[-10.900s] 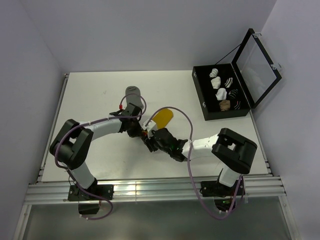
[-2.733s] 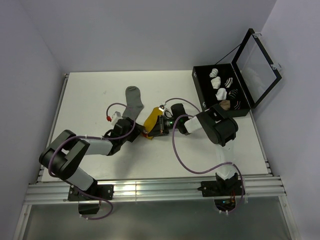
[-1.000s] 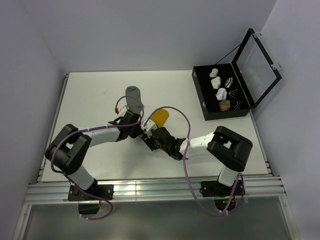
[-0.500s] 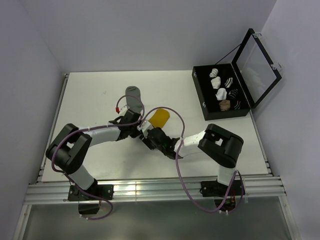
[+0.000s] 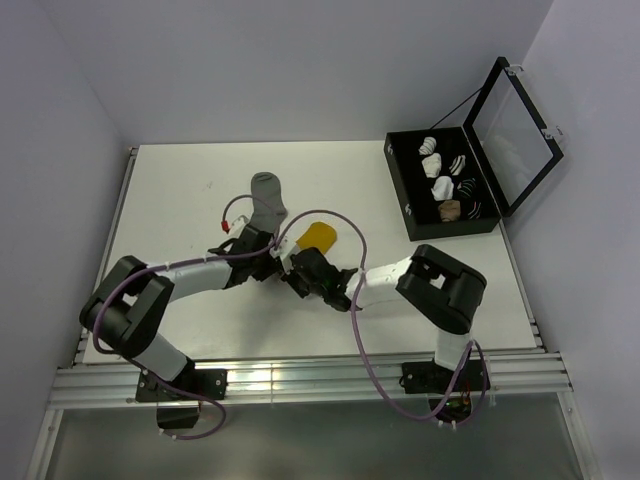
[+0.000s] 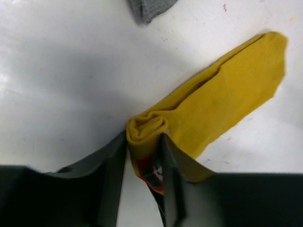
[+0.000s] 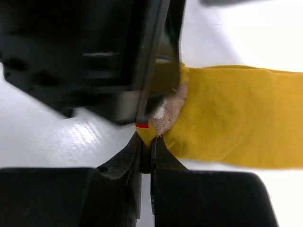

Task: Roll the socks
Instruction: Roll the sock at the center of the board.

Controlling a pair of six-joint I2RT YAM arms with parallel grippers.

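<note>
While the grey sock [image 5: 268, 190] lies flat toward the bench's [image 5: 180, 180] far edge, left claw [image 6: 143, 144] opens around the yellow sock's [image 6: 227, 94] roll and right claw clamps the sock's edge.

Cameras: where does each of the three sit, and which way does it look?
Top external: high behind the bases, looking down on table, both arms, grey sock, yellow sock, black box.
Left wrist: on the left arm, looking along its fingers flanking the yellow sock's rolled end.
Right wrist: on the right arm, facing the left gripper; its own fingers pinch the sock's edge.
Shared: the yellow sock, in all three.
</note>
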